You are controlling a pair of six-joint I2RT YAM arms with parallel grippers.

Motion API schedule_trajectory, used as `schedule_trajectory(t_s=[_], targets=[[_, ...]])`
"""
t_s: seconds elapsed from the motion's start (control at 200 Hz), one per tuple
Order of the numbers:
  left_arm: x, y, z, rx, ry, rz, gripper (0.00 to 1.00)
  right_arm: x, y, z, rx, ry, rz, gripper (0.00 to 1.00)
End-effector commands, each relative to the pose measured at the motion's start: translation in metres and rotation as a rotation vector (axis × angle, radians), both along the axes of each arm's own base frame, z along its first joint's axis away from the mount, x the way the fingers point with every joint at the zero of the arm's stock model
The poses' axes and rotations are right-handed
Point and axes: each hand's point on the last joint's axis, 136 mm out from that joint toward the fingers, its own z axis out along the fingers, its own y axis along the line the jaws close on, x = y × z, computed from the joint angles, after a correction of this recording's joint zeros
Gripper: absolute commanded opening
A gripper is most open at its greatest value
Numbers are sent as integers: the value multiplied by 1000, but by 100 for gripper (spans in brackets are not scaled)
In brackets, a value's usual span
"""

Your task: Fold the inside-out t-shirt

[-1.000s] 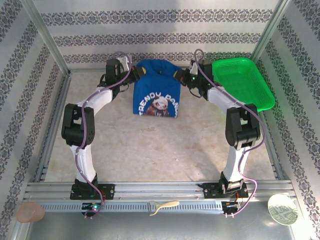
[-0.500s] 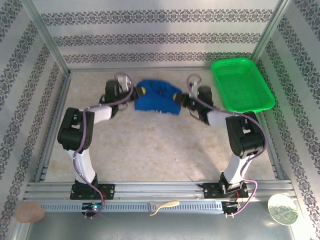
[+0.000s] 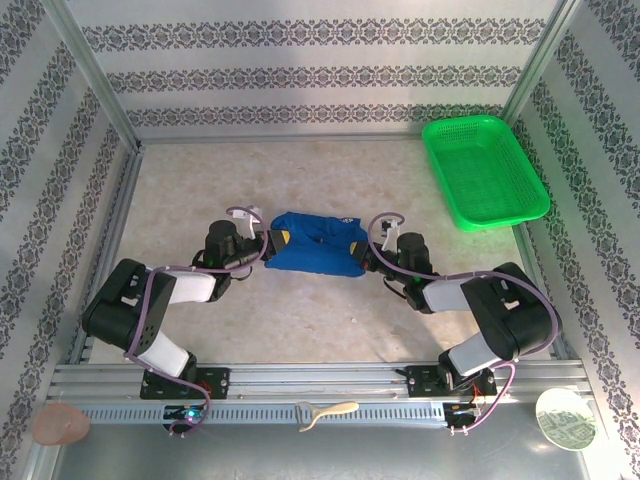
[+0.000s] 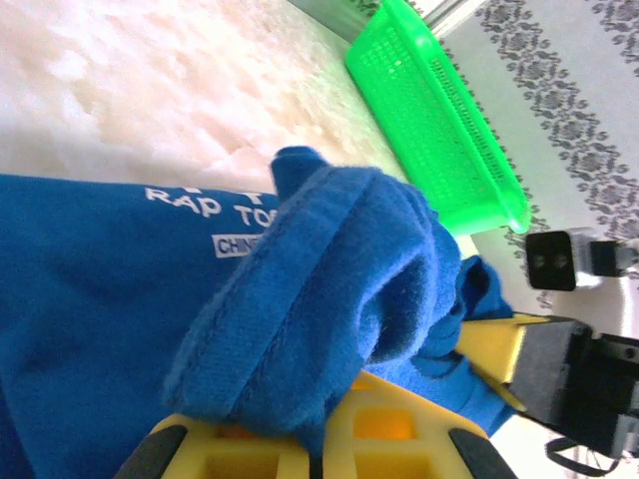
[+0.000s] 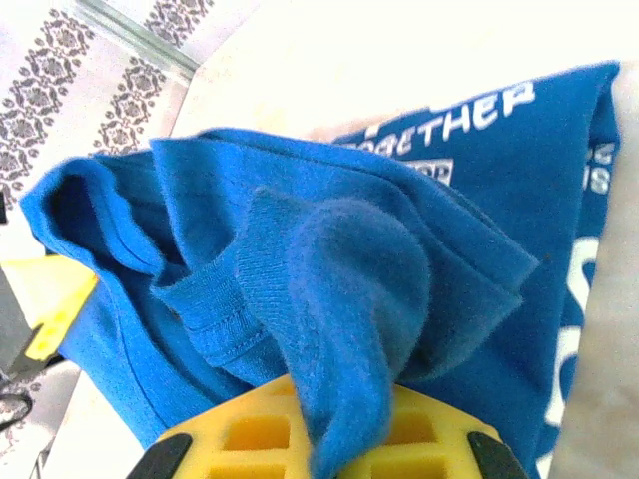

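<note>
At the middle of the table [image 3: 300,320], a bunched blue t-shirt [image 3: 315,245] lies between both arms. The left gripper [image 3: 268,243] is clamped on its left edge and the right gripper [image 3: 365,258] on its right edge.

t-shirt [image 3: 318,248]: soft matt cloth, ribbed hems | basket [image 3: 484,172]: glossy plastic mesh | table [image 3: 320,310]: matt, mottled

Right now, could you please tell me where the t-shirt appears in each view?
Top external: t-shirt, centre, bunched.
Left wrist: t-shirt, left and centre.
Right wrist: t-shirt, centre.
Shared landmark: patterned wall.
</note>
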Motion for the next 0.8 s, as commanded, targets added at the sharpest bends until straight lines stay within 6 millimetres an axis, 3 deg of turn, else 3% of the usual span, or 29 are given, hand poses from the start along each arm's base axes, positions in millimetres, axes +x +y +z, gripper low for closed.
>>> schedule_trajectory(t_s=[0.0, 0.155, 0.275, 0.465, 0.579, 0.649, 0.674, 0.729, 0.794], targets=[[23, 7, -1, 89, -57, 63, 0, 35, -7, 18, -23, -72, -71, 0], [46, 12, -16, 158, -30, 95, 0, 67, -10, 15, -41, -43, -96, 0], [56, 19, -37, 194, 11, 121, 0, 86, -9, -4, -49, 17, -98, 0], [64, 36, -75, 249, 81, 194, 0, 100, -2, -46, -75, 158, -91, 0], [72, 43, -86, 235, 111, 227, 0, 111, 0, -52, -86, 185, -98, 19], [76, 46, -87, 231, 118, 243, 0, 117, 0, -48, -92, 188, -92, 43], [77, 47, -88, 229, 123, 246, 8, 118, -2, -46, -96, 188, -93, 49], [80, 51, -84, 214, 125, 261, 44, 121, -8, -36, -100, 179, -99, 56], [84, 56, -70, 190, 107, 286, 70, 122, -22, -21, -102, 162, -126, 60]])
